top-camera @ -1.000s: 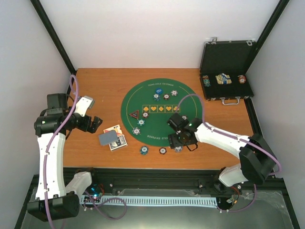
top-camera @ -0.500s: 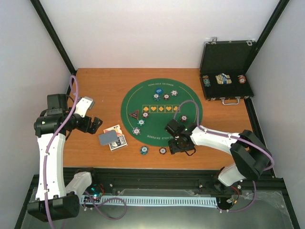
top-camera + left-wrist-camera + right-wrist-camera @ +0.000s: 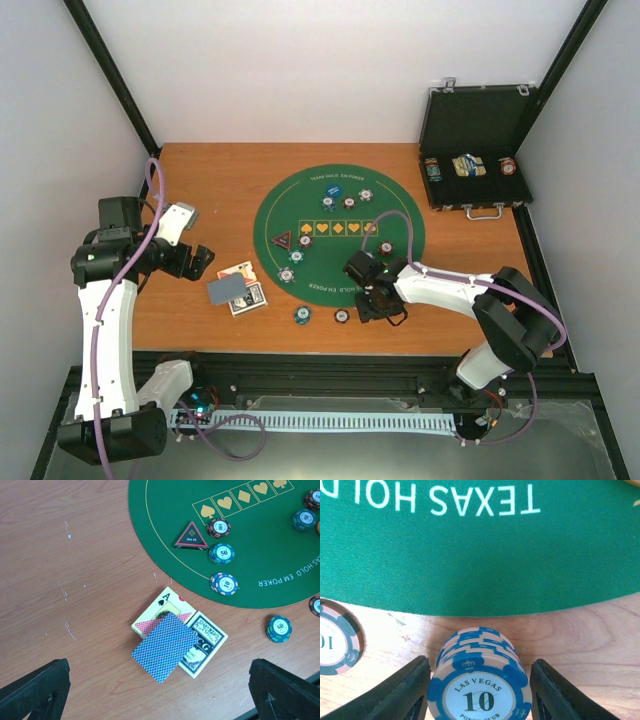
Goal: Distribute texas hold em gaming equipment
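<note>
Blue-and-salmon chip stack (image 3: 479, 680) stands upright, flanked by right claw (image 3: 480, 669), grip unclear; left claw (image 3: 157, 680) spread wide.

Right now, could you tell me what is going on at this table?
Poker gear is being laid out. The right pincer is down at the near edge of the green mat. Its fingers flank a stack of "10" chips on the table; whether they grip it yet I can't tell. The left pincer hovers open near the cards, left of the mat. A triangle marker and more chips sit on the mat.
</note>
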Action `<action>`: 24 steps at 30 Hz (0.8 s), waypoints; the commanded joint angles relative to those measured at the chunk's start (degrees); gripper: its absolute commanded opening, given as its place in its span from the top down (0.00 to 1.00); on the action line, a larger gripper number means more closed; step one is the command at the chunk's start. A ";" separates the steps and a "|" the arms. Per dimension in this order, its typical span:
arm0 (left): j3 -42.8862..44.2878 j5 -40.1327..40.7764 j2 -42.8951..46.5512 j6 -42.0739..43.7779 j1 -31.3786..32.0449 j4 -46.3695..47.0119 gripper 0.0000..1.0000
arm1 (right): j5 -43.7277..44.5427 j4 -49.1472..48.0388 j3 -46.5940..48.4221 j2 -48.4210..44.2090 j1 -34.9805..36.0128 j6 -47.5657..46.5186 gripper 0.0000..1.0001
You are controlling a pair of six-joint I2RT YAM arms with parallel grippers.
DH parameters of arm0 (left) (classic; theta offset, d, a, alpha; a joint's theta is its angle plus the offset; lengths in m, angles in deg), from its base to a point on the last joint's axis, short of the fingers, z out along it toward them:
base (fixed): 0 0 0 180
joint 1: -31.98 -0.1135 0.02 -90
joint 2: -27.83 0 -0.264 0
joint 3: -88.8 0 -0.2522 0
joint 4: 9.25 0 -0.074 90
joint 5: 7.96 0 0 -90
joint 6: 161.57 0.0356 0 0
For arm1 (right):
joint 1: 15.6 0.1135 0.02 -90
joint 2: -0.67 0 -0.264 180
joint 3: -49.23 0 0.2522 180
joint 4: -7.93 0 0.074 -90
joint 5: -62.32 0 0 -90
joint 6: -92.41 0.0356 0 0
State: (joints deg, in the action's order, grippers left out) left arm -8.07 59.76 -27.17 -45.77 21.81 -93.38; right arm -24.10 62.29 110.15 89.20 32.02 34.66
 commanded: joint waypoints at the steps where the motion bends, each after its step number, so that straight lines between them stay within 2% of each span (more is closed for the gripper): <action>1: 2.08 -0.04 0.50 0.01 -0.34 -0.21 0.00 | 0.33 -0.19 1.34 -0.42 0.20 -0.16 0.47; 7: 1.96 0.11 0.62 0.17 -0.40 -0.28 0.00 | 0.10 0.35 2.00 -0.94 0.19 -0.35 0.54; 14: 1.92 0.39 0.77 0.30 -0.42 -0.25 0.00 | -0.06 0.89 2.59 -1.42 0.20 -0.62 0.55; 24: 2.00 0.69 1.00 0.29 -0.39 -0.19 0.00 | 0.36 0.54 2.14 -0.47 0.03 -1.04 0.67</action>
State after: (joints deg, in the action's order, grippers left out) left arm -8.07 60.02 -27.15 -45.75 21.81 -93.38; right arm -24.26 62.82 111.48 89.12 32.02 33.77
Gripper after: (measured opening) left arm 0.999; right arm 0.419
